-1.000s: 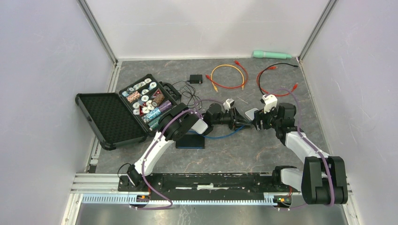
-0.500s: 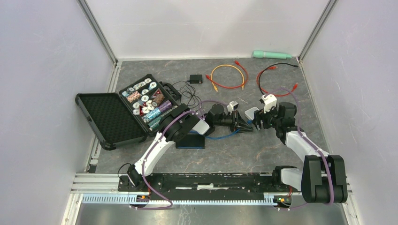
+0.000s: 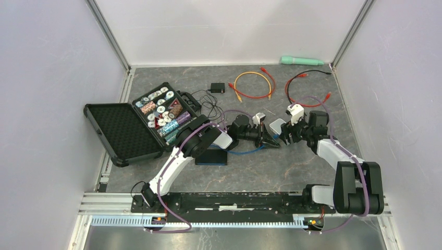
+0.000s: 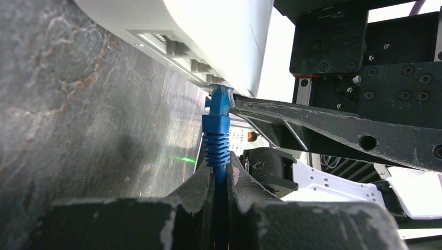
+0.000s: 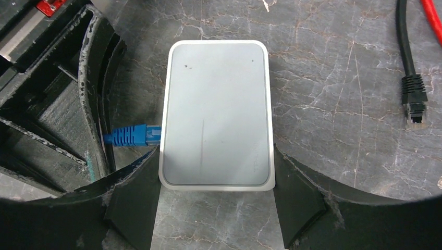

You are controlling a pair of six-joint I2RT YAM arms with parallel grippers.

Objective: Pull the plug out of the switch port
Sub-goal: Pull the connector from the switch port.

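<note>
White-and-black left arm [image 3: 166, 173] and right arm [image 3: 331, 151] carry purple cables [image 3: 361, 195] (the left hand [image 4: 221, 172] has scuffed black fingers [image 4: 194, 194]).

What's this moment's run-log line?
left gripper: shut on blue ribbed cable plug | right gripper: shut on flat white plastic switch | plug: in port

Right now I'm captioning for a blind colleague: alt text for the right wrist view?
The right gripper clamps a white switch by its sides. A blue plug sits in the switch's left edge, gripped by the left gripper; a loose black plug lies at right.
</note>
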